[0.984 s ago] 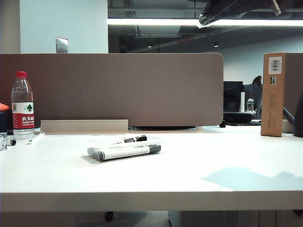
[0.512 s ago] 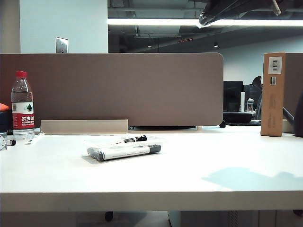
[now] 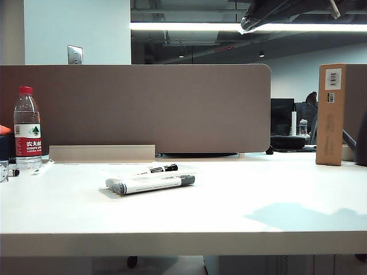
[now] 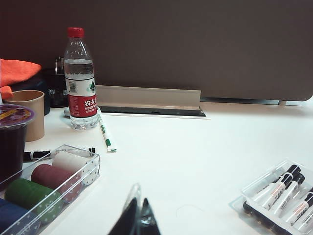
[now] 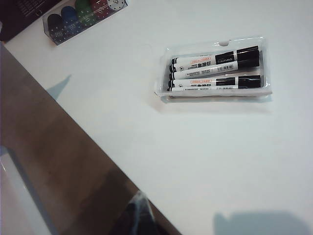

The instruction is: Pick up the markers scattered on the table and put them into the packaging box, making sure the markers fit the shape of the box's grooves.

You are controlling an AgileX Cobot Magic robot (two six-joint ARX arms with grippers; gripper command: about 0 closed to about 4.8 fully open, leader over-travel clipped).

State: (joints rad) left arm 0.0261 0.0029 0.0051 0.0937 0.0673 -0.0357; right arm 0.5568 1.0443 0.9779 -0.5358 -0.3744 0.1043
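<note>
The packaging box point(image 5: 215, 93) is a clear shallow tray on the white table point(image 5: 205, 161), with several black-capped markers point(image 5: 215, 71) lying side by side in its grooves. The left wrist view shows it too, as the box point(image 4: 254, 183) with its markers point(image 4: 281, 188). In the exterior view the box point(image 3: 114, 170) sits left of centre with two markers point(image 3: 162, 169) showing. My left gripper point(image 4: 137, 210) hovers well above bare table, shut and holding nothing. My right gripper point(image 5: 142, 215) is a dark blur high above the table edge, well away from the box, shut.
A clear case of coloured chips point(image 4: 49, 178) and a slim black-and-white pen point(image 4: 34, 155) lie near the left gripper. Behind them are a water bottle point(image 4: 80, 78), a green-tipped pen point(image 4: 105, 132) and a paper cup point(image 4: 29, 112). A tall cardboard box point(image 3: 331, 114) stands far right.
</note>
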